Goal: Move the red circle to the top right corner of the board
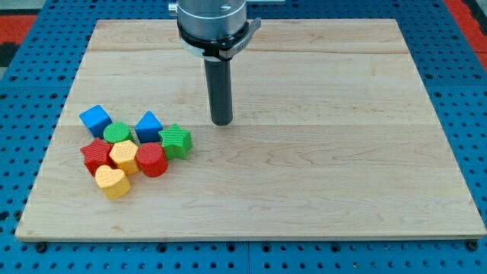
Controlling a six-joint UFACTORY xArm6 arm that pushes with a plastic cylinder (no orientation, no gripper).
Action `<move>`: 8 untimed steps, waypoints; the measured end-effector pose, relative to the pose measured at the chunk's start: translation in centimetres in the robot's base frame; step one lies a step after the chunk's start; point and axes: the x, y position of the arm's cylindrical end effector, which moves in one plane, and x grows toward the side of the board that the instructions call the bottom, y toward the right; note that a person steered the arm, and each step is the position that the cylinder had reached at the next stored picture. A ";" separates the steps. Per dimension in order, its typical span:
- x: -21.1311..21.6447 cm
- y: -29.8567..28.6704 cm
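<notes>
Red circle (152, 160): a ribbed, round block, located in the cluster at the view's lower left, touching the green star (176, 141) and yellow hexagon (124, 156). No gripper is fitted; the rod's tip (221, 122) is positioned well apart, toward the view's upper right of the cluster.

1 arm enters from the view's top centre (silver collar cut off by the frame). Dark rod hangs upright; my tip (221, 122) apparently touches down, contact unclear.

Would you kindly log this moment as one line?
tip: clear of blocks, upper right of cluster | red circle: in cluster, lower left | board top-right corner: not reached
</notes>
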 end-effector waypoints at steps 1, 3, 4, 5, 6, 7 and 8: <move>0.0 0.0; 0.8 0.4; 3.0 2.1; 7.7 1.7; 11.8 -4.8; 15.8 -8.3; 17.3 -11.7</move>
